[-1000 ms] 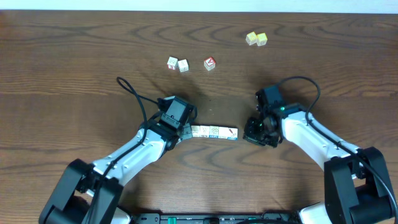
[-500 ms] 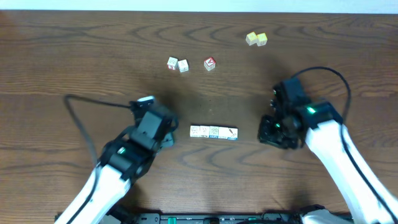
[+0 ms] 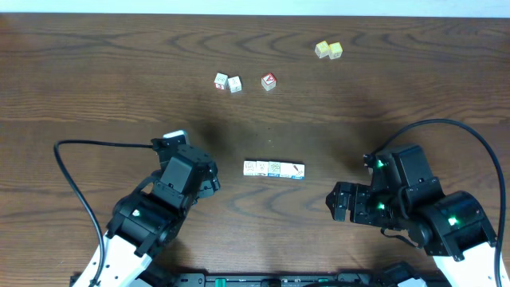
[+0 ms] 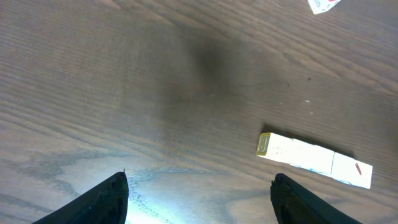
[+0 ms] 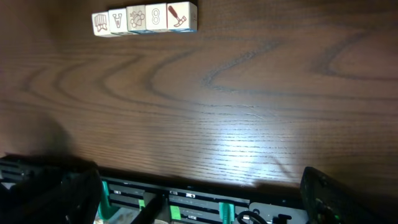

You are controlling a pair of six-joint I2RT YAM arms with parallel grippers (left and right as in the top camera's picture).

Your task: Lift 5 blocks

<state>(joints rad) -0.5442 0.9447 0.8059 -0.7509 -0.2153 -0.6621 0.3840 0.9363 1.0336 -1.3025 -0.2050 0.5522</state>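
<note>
Lying end to end on the table [image 3: 96,80], the five blocks [image 3: 273,169] form one row at centre; left gripper [image 3: 209,180] stands spread at its 9 o'clock, right gripper [image 3: 341,204] spread at its 4 o'clock, neither touching; uneven end pressure would likely buckle the blocks upward and scatter them.

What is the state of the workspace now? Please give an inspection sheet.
Surface: dark wooden table.
Job's things: row of five blocks, touching side by side, flat on the table, unheld.
Clutter: two whitish cubes, red cube, two yellow cubes, all at the far side.
Claws: left claw open, right claw open, both apart from the row.
Cables: black cable looping by the left arm, second cable arching over the right arm.
Surroundings: pale strip beyond the far edge.
</note>
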